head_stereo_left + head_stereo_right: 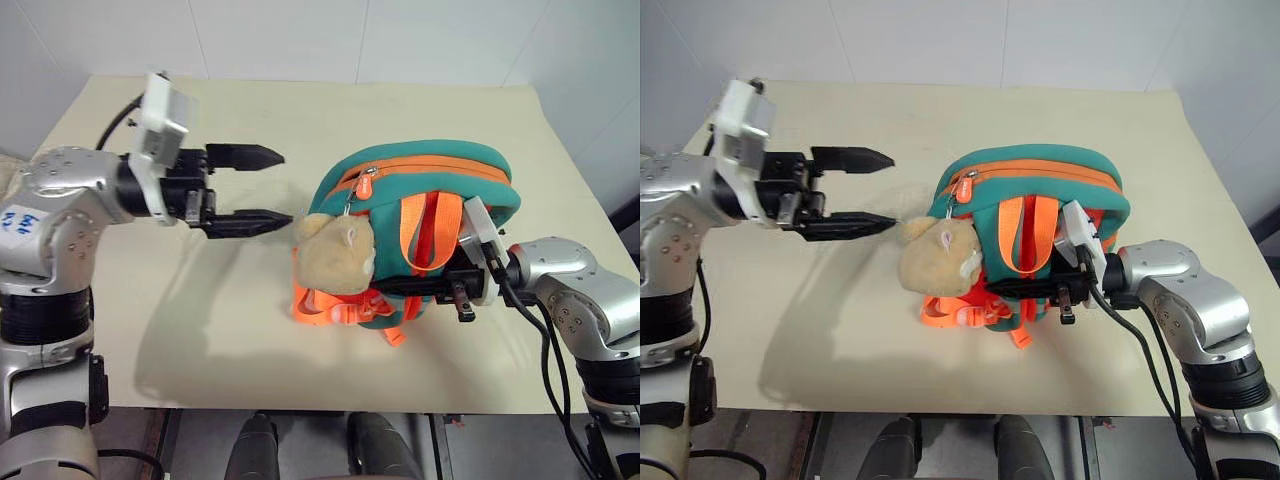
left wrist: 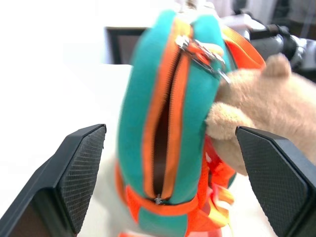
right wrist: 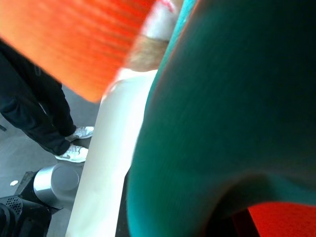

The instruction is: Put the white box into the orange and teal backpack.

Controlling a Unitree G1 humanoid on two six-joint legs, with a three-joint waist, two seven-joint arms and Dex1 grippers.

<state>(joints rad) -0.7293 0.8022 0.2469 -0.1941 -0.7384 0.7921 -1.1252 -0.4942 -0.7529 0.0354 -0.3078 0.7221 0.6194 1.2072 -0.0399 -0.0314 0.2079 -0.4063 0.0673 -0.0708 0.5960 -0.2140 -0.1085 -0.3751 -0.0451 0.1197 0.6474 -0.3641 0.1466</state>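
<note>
The orange and teal backpack [image 1: 430, 175] lies on the cream table [image 1: 300, 110], right of the middle, its orange straps on top and a tan plush charm [image 1: 335, 252] at its left end. My left gripper [image 1: 283, 187] hovers just left of the backpack, open, with nothing between its fingers [image 2: 74, 182]. It points at the zip seam [image 2: 165, 123], which shows a narrow dark gap. My right gripper [image 1: 400, 288] reaches in from the right under the straps, shut on the backpack's near side. The white box is hidden.
Bare table surface lies left of and behind the backpack. The table's near edge runs close below the backpack. Beyond the table edge, on the floor, a person's dark trouser legs and white shoes [image 3: 74, 148] show.
</note>
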